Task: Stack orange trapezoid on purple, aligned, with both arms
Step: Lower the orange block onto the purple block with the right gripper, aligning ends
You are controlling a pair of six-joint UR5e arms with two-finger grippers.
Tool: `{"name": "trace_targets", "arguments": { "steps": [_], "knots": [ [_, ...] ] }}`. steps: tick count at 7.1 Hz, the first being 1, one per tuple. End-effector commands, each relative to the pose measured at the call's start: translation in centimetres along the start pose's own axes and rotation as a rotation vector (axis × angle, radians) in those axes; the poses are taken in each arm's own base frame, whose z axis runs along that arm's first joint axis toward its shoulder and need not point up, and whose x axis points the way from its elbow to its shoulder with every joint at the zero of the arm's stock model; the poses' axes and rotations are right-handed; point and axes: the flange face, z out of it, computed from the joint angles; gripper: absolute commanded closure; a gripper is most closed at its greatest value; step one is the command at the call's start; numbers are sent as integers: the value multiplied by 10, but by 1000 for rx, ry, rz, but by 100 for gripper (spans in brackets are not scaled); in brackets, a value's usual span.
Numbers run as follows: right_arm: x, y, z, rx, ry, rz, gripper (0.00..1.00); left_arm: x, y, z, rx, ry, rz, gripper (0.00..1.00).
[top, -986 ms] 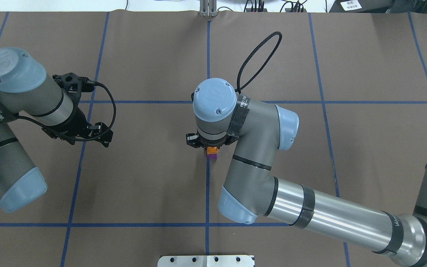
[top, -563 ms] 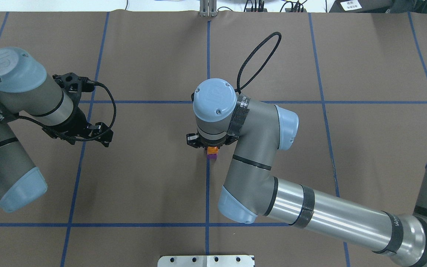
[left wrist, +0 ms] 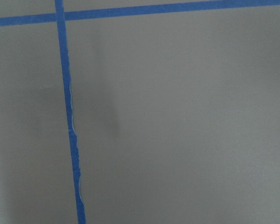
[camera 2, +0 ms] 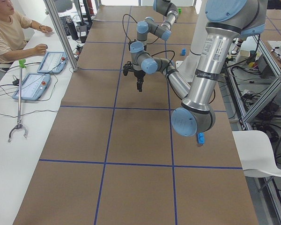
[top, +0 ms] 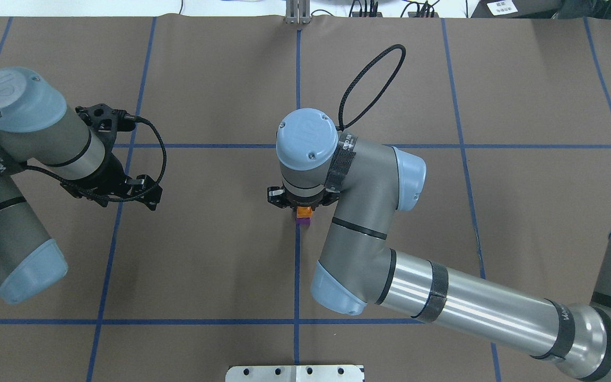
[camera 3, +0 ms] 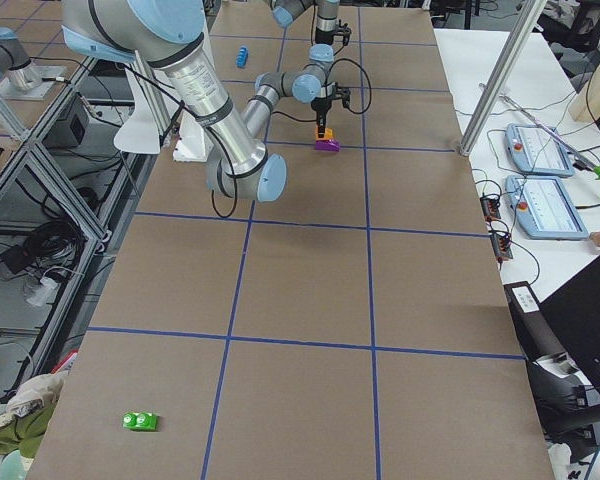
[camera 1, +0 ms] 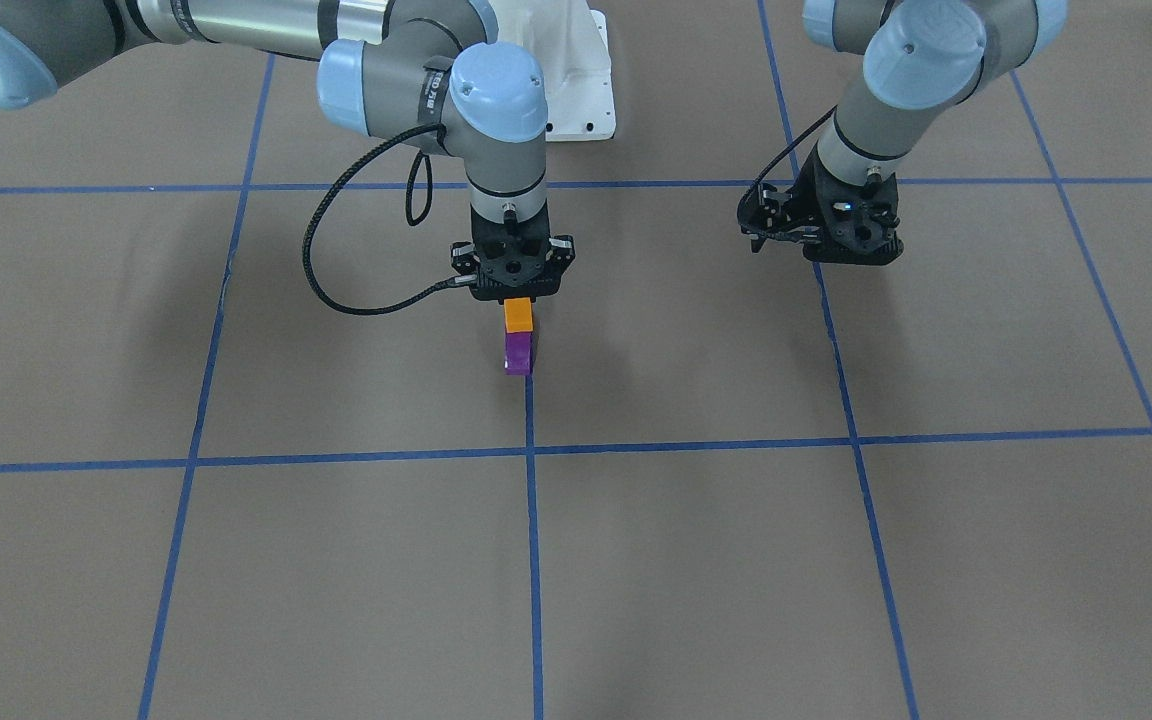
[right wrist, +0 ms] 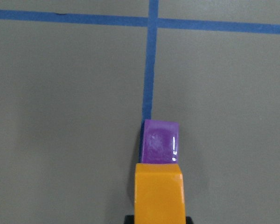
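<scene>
My right gripper (camera 1: 515, 296) (top: 302, 208) points straight down and is shut on the orange trapezoid (camera 1: 518, 316) (top: 304, 211) (right wrist: 158, 196). The purple brick (camera 1: 517, 354) (top: 302, 222) (right wrist: 159, 148) stands on the table at the end of a blue tape line. The orange brick hangs directly over it, close to its top; in the right wrist view much of the purple top shows beyond the orange edge. My left gripper (camera 1: 841, 250) (top: 149, 193) hovers empty and open, far off to the side. The left wrist view shows only table and tape.
The white base pedestal (camera 1: 581, 80) is behind the right wrist. A small blue brick (camera 2: 201, 138) and a green brick (camera 3: 140, 421) lie far off near the table's edges. A metal plate (top: 295, 373) sits at the near edge. An operator sits at a side table (camera 2: 9, 28).
My right wrist has shifted slightly, taking the orange brick with it, and about as much of the purple brick shows below it as before. The left arm has not moved.
</scene>
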Motion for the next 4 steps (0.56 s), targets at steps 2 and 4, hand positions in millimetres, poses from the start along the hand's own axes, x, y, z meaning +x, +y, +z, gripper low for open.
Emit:
{"name": "trace_targets", "arguments": {
  "steps": [2, 4],
  "knots": [
    [2, -3, 6, -20, 6, 41, 100, 0, 0, 1, -1, -1, -1, 0],
    [2, -3, 9, -21, 4, 35, 100, 0, 0, 0, 0, 0, 0, 0]
  ]
}}
